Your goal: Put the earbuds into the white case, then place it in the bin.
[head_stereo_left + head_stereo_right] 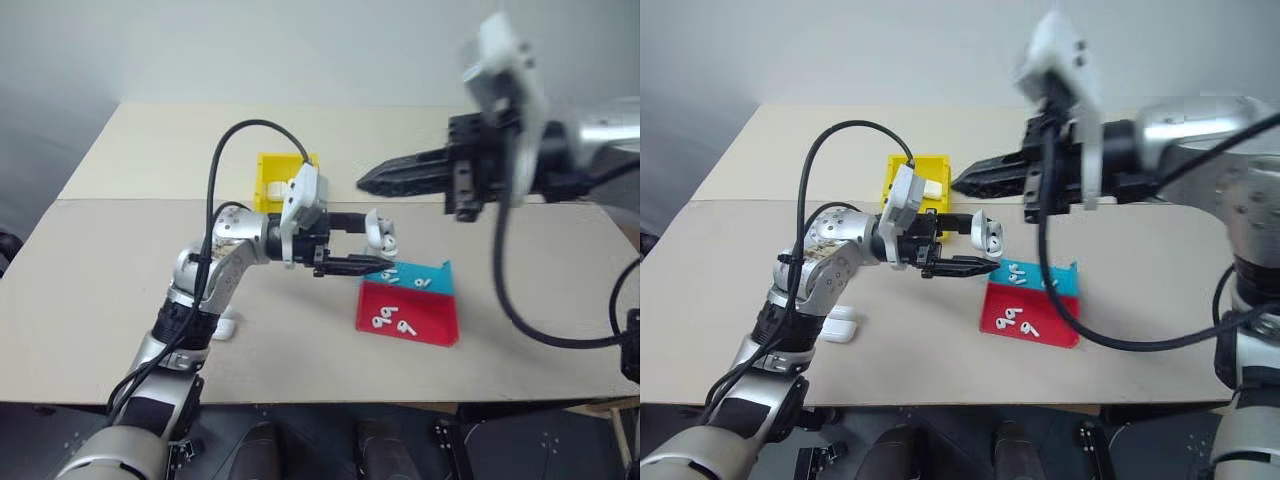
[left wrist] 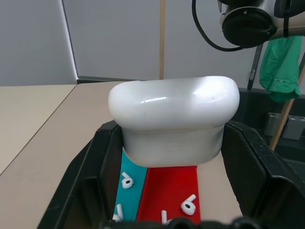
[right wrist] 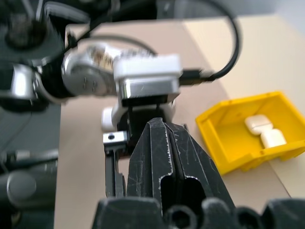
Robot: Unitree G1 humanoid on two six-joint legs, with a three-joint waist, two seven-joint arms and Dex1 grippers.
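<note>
Left gripper is grasping the white case over the table while right gripper hovers clenched and empty; next it's probably closing the case's lid.

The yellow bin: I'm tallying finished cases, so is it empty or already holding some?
Not empty. The yellow bin already holds two white cases, lying side by side on its floor.

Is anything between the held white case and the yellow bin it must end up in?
Nothing visible blocks that path. The left gripper holds the white case above the table, and the bin sits just behind it. The shut right gripper hovers higher, beside the bin, not between them.
</note>
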